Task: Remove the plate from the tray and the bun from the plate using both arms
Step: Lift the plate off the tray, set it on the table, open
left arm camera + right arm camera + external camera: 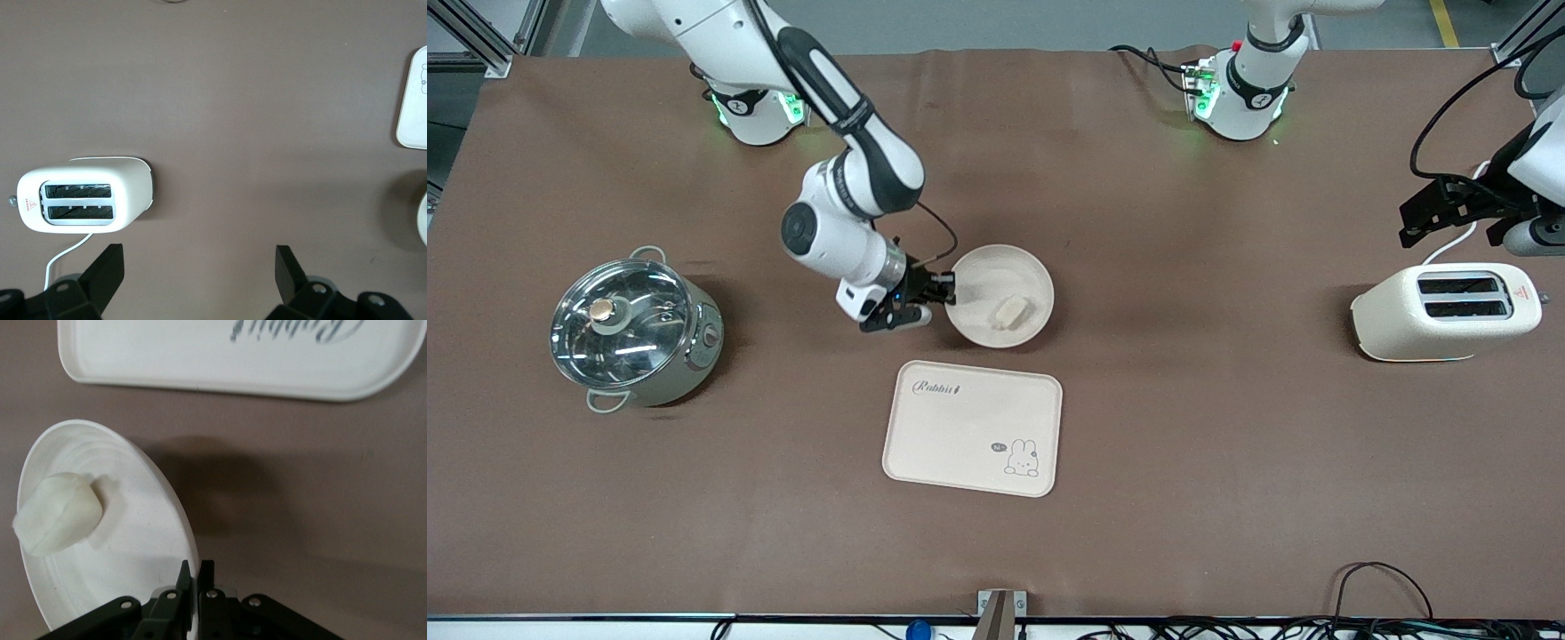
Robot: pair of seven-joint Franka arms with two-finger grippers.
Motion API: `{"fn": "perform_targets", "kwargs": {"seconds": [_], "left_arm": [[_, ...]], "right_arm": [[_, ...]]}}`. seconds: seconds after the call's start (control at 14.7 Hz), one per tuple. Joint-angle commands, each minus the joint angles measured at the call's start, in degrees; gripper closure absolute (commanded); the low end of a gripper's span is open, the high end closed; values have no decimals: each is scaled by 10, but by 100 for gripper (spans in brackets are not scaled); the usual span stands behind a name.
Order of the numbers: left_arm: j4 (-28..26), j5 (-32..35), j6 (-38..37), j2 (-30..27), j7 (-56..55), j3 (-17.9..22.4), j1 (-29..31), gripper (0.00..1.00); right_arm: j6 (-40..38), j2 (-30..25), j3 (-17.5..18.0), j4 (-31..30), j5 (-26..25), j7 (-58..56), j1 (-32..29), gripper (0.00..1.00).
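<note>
Near the table's middle sits the plate [1000, 296], farther from the front camera than the tray [972, 428] and just apart from it. On the plate lies the bun [1011, 310], on the part of the dish nearer the tray. In the right wrist view the plate [143, 520] appears tilted, its rim standing off the brown cloth with a shadow beneath, and the bun [58, 513] rests in its bowl. The right gripper [941, 293] is at the plate's edge on the side toward the right arm's end of the table; its fingers [207, 577] are clenched on the rim, one on each face of it.

The left gripper [1409, 222] hangs in the air over the toaster [1448, 311] at the left arm's end of the table, fingers [107, 270] spread wide and holding nothing; that arm waits. The toaster's two slots face up, and a white cord leads away from it.

A lidded steel pot [633, 328] stands toward the right arm's end of the table, well apart from the plate.
</note>
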Motion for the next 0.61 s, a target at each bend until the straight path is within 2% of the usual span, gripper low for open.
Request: {"fn": "perform_targets", "kwargs": {"seconds": [0.0,0.54], "left_arm": [[13,4,-13,4,2,0,1,0],[13,4,-13,4,2,0,1,0]], "right_arm": [[44,-24,23,-43,29,-16,0,100],[80,1,23,-47,31,-33,-2,100]]}}
